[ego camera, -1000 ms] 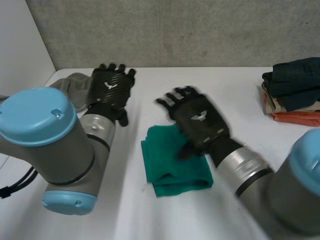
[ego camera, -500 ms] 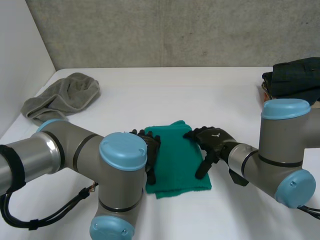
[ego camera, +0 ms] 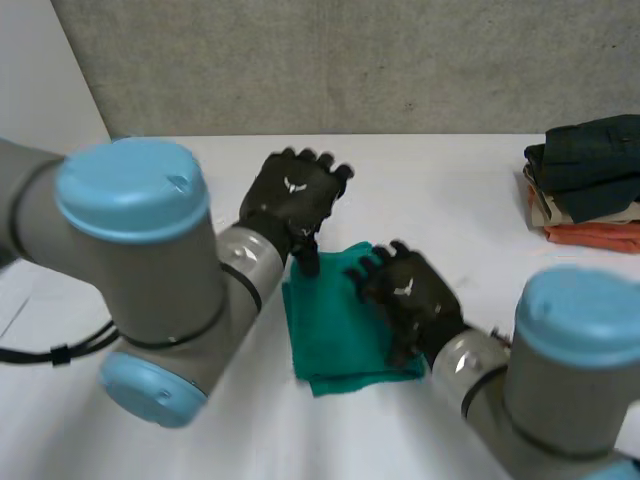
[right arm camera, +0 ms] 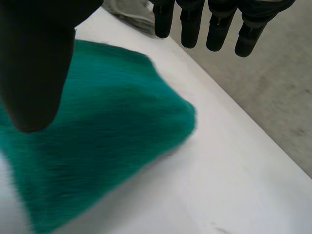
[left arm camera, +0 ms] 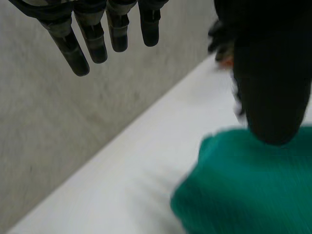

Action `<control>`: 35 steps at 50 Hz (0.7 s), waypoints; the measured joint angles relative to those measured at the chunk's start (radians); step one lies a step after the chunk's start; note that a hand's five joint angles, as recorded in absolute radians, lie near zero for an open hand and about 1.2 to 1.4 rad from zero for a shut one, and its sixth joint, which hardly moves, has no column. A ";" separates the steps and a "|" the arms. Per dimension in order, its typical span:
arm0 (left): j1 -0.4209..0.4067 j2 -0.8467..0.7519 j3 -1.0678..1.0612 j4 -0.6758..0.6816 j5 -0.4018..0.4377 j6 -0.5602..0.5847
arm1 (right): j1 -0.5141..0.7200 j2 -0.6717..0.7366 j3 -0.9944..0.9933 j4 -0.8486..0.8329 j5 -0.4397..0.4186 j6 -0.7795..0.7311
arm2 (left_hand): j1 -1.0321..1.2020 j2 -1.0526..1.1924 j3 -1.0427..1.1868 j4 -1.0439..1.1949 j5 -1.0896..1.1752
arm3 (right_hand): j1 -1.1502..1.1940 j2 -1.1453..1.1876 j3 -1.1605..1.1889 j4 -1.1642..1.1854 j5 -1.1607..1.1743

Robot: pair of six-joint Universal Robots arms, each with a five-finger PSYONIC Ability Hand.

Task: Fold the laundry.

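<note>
Two robot arms at one white table (ego camera: 450,190): the left arm (ego camera: 130,260) and the right arm (ego camera: 570,370). Each ends in one black hand, so two in all, the left hand (ego camera: 290,195) and the right hand (ego camera: 410,295). One green cloth (ego camera: 335,325) and one grey cloth (right arm camera: 129,12) make two single cloths. One stack (ego camera: 588,180) of folded clothes shows three colours, dark, tan and orange; its number of pieces cannot be told.
</note>
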State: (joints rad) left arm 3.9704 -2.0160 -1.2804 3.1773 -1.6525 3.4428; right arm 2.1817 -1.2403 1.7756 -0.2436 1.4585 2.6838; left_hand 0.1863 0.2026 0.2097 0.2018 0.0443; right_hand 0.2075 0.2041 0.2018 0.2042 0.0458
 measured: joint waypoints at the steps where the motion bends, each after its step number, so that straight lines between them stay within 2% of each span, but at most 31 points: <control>1: 0.005 0.006 0.003 -0.001 0.023 -0.001 | 0.009 -0.003 0.018 -0.015 0.000 -0.003 | 0.000 0.000 0.000 0.000 0.000 | 0.000 0.000 0.000 0.000 0.000; 7: 0.040 0.030 0.021 -0.027 0.207 -0.006 | 0.064 0.018 0.127 -0.135 0.016 -0.011 | 0.000 0.000 0.000 0.000 0.000 | 0.000 0.000 0.000 0.000 0.000; 11: 0.051 0.031 0.023 -0.044 0.267 -0.008 | 0.074 0.072 0.146 -0.202 0.032 -0.012 | 0.000 0.000 0.000 0.000 0.000 | 0.000 0.000 0.000 0.000 0.000; 19: 0.049 0.028 0.008 -0.051 0.274 -0.010 | 0.067 0.162 0.106 -0.275 0.039 -0.017 | 0.000 0.000 0.000 0.000 0.000 | 0.024 0.030 0.031 0.030 0.019; 26: 0.048 0.027 0.002 -0.050 0.267 -0.011 | 0.065 0.190 0.066 -0.327 0.030 -0.021 | 0.000 0.000 0.000 0.000 0.000 | 0.293 0.288 0.293 0.290 0.264; 31: 0.048 0.028 0.003 -0.050 0.266 -0.012 | 0.065 0.202 0.032 -0.349 0.020 -0.030 | 0.000 0.000 0.000 0.000 0.000 | 0.578 0.591 0.589 0.585 0.537; 34: 0.048 0.030 0.005 -0.049 0.266 -0.013 | 0.065 0.214 0.002 -0.356 0.007 -0.036 | 0.000 0.000 0.000 0.000 0.000 | 0.825 0.879 0.872 0.871 0.829; 35: 0.049 0.031 0.005 -0.049 0.266 -0.013 | 0.065 0.217 -0.004 -0.356 0.004 -0.037 | 0.000 0.000 0.000 0.000 0.000 | 0.844 0.917 0.904 0.905 0.861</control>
State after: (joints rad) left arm 4.0189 -1.9850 -1.2749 3.1278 -1.3868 3.4301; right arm 2.2467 -1.0229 1.7712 -0.5998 1.4624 2.6467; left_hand 0.1863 0.2026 0.2097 0.2019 0.0440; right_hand 1.0519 1.1214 1.1060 1.1097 0.9069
